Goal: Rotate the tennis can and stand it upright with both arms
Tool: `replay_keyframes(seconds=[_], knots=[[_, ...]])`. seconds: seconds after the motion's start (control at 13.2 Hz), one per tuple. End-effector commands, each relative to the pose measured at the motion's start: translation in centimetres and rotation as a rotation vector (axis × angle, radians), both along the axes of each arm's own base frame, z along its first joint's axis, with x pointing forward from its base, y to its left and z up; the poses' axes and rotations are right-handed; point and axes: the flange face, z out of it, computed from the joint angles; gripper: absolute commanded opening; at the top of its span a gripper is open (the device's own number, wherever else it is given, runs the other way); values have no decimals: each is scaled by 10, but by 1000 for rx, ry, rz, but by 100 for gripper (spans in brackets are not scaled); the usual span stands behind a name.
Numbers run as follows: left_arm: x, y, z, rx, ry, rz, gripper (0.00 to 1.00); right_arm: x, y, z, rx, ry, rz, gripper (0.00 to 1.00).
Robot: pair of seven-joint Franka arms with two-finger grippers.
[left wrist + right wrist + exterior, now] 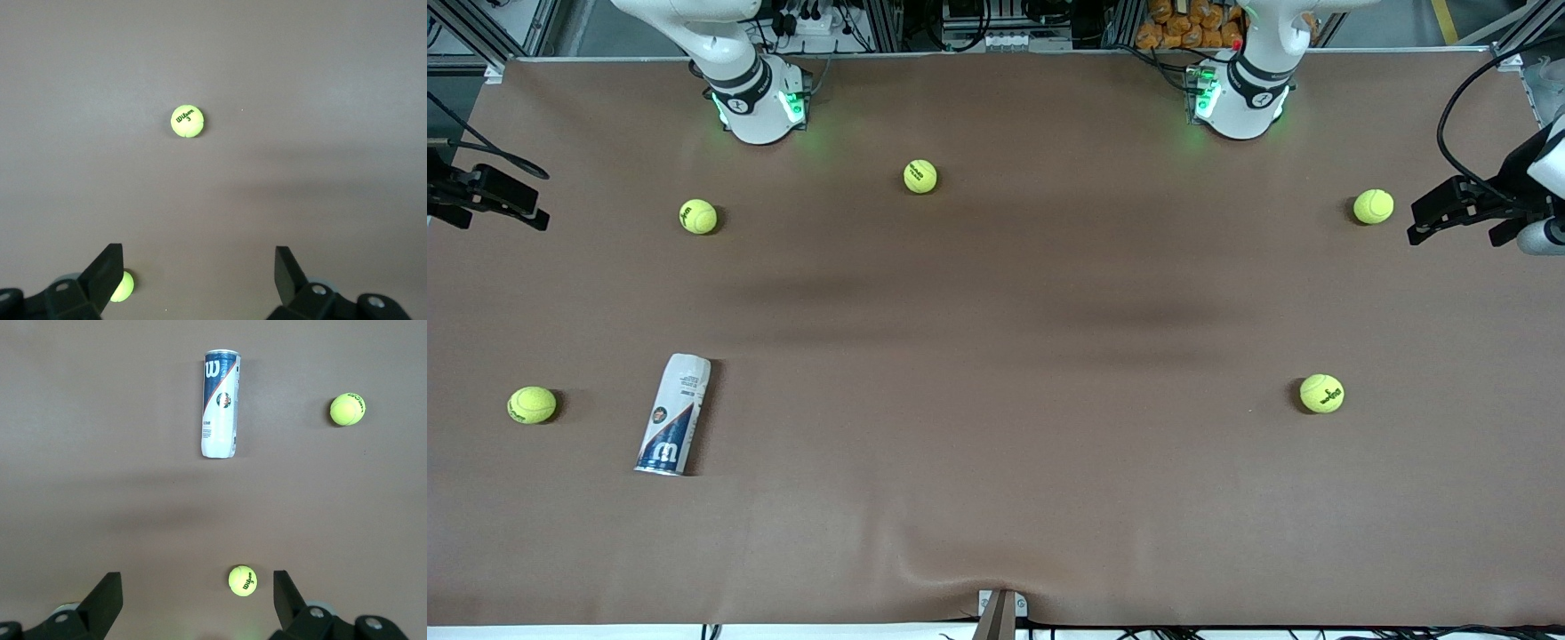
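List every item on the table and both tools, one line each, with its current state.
tennis can: lying on its side, untouched, toward the right arm's end.
five tennis balls: loose on the table, apart from the can.
left tool: open, empty, up over a ball; arm waiting.
right tool: open, empty, up over a ball; arm waiting.

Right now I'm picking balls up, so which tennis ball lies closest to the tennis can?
The ball at the right arm's end of the table, beside the can; the other four lie farther off.
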Motion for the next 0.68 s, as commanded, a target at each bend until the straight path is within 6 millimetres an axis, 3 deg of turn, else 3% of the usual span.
replay_keyframes(seconds=[0.0, 0.38, 0.6], knots=[[-6, -3, 10, -19, -3, -11, 100, -5, 1, 1, -5, 2, -13, 100], [-5, -6, 8, -25, 2, -12, 100, -1, 1, -3, -7, 1, -12, 100], [-6, -18, 6, -22, 17, -25, 100, 14, -7, -27, -9, 30, -15, 100]])
